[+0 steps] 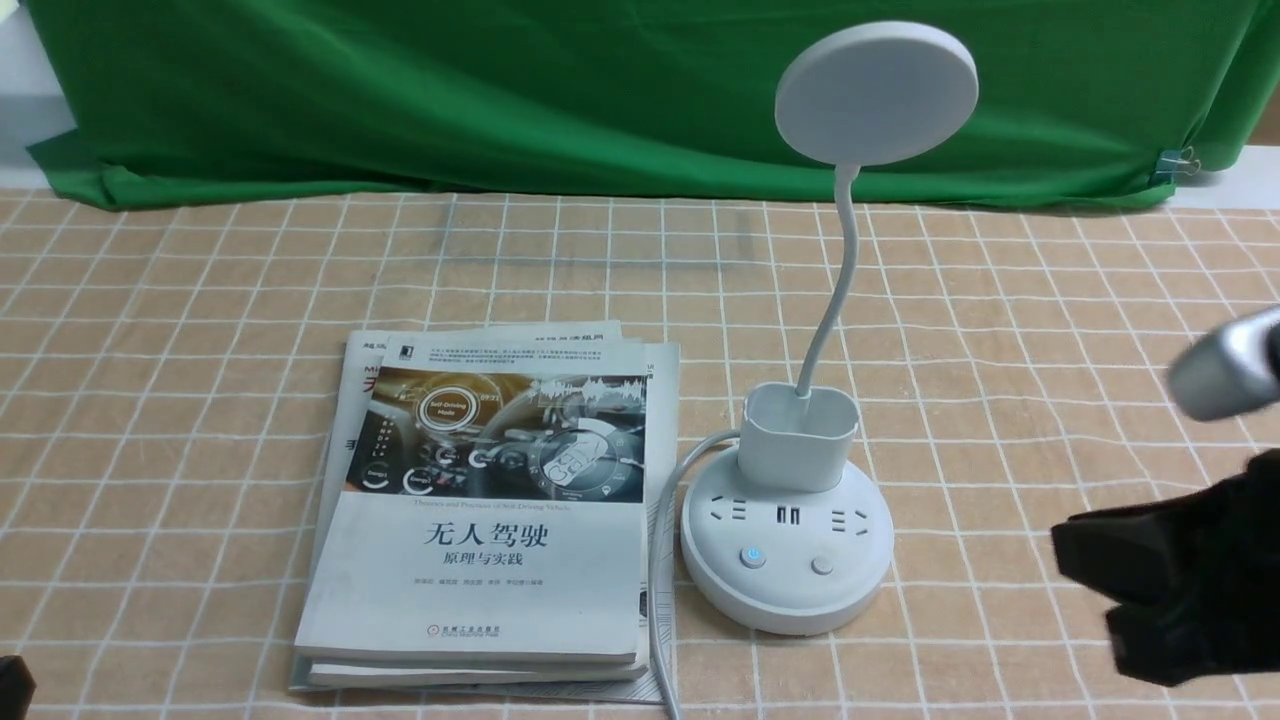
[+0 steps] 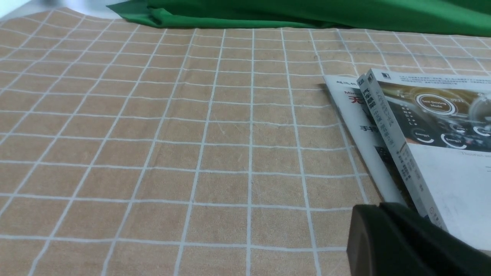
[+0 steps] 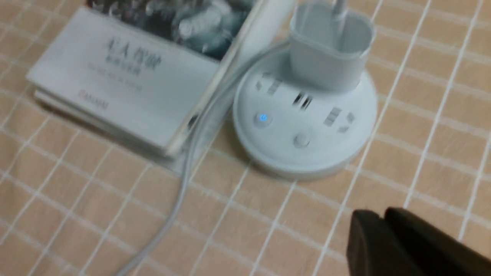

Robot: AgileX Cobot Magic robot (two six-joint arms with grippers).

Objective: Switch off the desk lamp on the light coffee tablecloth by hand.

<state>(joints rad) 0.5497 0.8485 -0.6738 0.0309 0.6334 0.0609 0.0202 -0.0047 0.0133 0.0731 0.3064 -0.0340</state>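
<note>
The white desk lamp stands right of centre on the light coffee tablecloth. Its disc head is up on a bent neck above the cup holder and the round base. The base has two buttons: the left one glows blue and the right one is unlit. My right gripper is shut and empty. It hovers to the right of the base, apart from it. The right wrist view shows the base ahead of its closed fingertips. My left gripper is shut beside the books.
A stack of books lies left of the lamp base, and the lamp's white cable runs between them toward the front edge. A green backdrop cloth hangs across the back. Only a sliver of the left arm shows at the front left.
</note>
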